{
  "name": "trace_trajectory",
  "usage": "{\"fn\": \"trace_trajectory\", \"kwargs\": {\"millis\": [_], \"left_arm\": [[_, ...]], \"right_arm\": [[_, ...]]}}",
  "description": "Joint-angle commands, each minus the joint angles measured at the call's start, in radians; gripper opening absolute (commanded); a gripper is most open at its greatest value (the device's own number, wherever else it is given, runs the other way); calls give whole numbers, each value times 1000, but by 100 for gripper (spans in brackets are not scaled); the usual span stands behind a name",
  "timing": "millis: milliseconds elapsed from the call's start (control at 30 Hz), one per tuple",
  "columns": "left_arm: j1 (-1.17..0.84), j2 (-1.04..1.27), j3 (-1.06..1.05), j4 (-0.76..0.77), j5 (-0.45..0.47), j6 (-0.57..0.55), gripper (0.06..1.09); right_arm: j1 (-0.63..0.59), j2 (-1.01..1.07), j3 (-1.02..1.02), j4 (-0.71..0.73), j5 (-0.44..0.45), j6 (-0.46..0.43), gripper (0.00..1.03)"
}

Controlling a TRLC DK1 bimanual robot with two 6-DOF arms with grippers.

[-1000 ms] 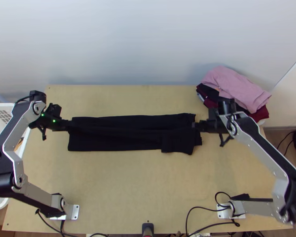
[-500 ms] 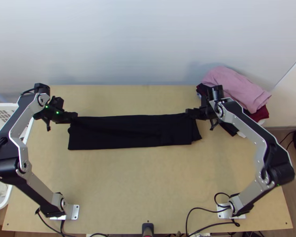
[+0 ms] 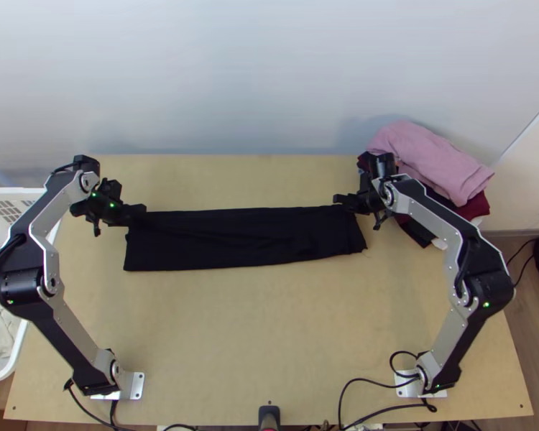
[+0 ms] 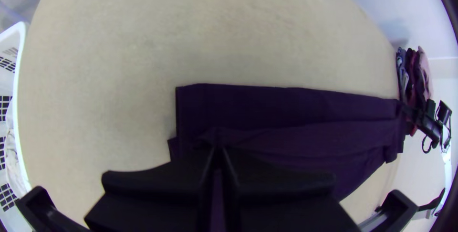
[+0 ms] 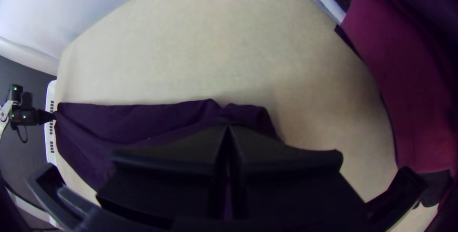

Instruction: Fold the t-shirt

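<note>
Partly hidden black t-shirt [image 3: 233, 241], seemingly pinched by left gripper [image 3: 141, 209], right gripper [image 3: 338, 200]

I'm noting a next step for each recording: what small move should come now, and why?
The left hand and right hand should probably lower their cloth and open. They are closed on opposite ends of the far edge of the black cloth t-shirt, which runs nearly straight between them, and its long strip mostly rests on the light wooden table.
</note>
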Motion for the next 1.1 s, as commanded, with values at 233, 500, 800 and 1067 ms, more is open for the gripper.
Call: {"fn": "trace_trajectory", "kwargs": {"millis": [233, 500, 800, 1067], "left_arm": [[4, -9, -70, 86, 12, -27, 39], [36, -81, -96, 51, 98, 19, 102], [165, -190, -173, 54, 226, 56, 102], [229, -218, -286, 58, 361, 128, 99]], "right_arm": [[-2, 83, 19, 27, 57, 5, 15], [7, -49, -13, 8, 68, -6, 99], [60, -368, -89, -7, 69, 17, 99], [69, -477, -70, -108, 65, 42, 99]]}}
